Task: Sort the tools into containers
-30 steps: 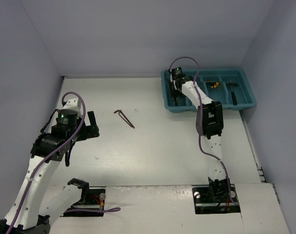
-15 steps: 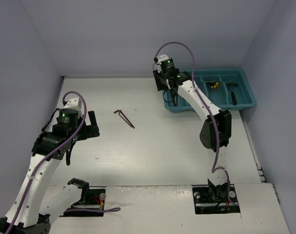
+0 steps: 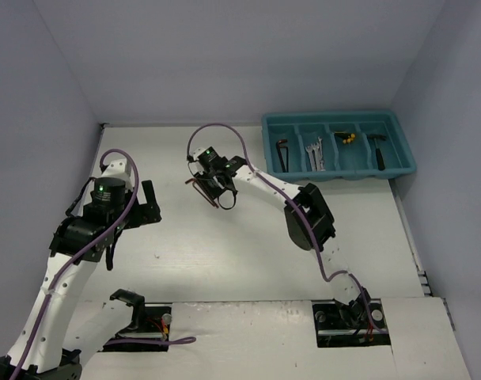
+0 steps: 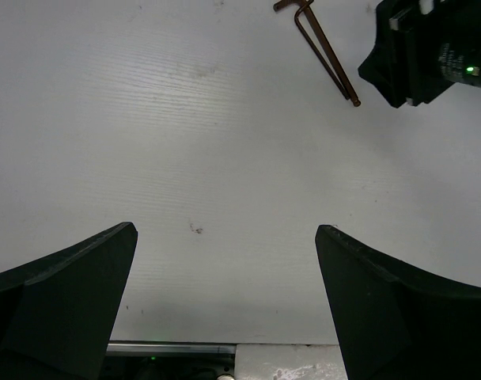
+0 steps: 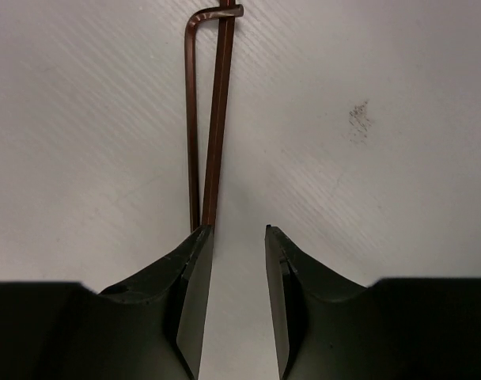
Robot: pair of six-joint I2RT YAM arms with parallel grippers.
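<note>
Two reddish L-shaped hex keys (image 3: 195,184) lie side by side on the white table, left of centre. My right gripper (image 3: 223,196) hangs just over their long ends, open only a narrow gap and empty. In the right wrist view the keys (image 5: 213,119) run under the left fingertip (image 5: 195,253), beside the gap rather than in it (image 5: 239,231). The teal tray (image 3: 339,176) at the back right holds a dark hex key (image 3: 282,154), silver wrenches (image 3: 316,154), yellow-and-black pieces (image 3: 348,138) and a black hammer-like tool (image 3: 378,150), each in its own compartment. My left gripper (image 3: 153,204) is wide open and empty.
The left wrist view shows bare table between its fingers (image 4: 225,229), the hex keys (image 4: 323,51) at the top and the right gripper's black body (image 4: 430,47) at the top right. Grey walls close the table on the left, back and right.
</note>
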